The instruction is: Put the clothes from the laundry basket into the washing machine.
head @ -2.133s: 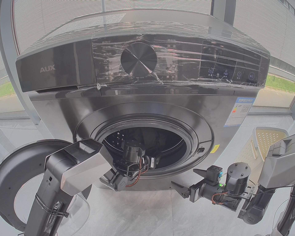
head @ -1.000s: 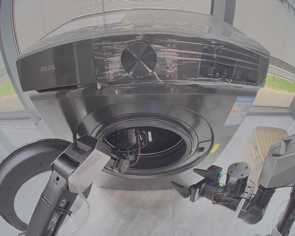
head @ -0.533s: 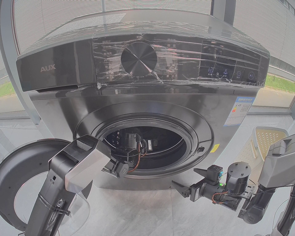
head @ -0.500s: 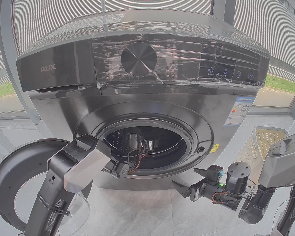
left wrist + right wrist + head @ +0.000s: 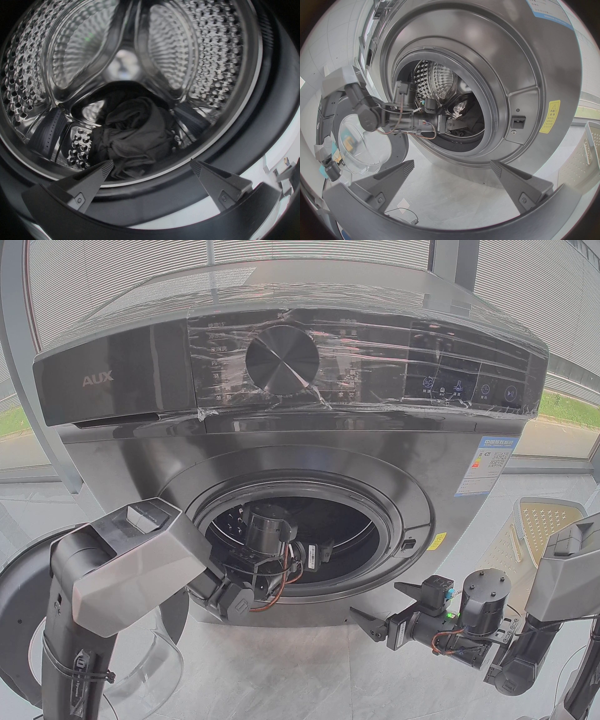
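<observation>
The left fingers (image 5: pixel 93 178) stand wide apart and empty at the mouth of the washing machine (image 5: pixel 300 446), and beyond them a dark bundle of clothes (image 5: pixel 134 134) lies at the bottom of the drum (image 5: pixel 203 62), so at least one load looks delivered. The right fingers (image 5: pixel 518 182) are likewise spread and hold nothing, low in front of the machine between its opening and the laundry basket (image 5: pixel 545 529). Whether garments remain in the basket cannot be told, so I judge the task at least partly done, with a check of the basket outstanding.
</observation>
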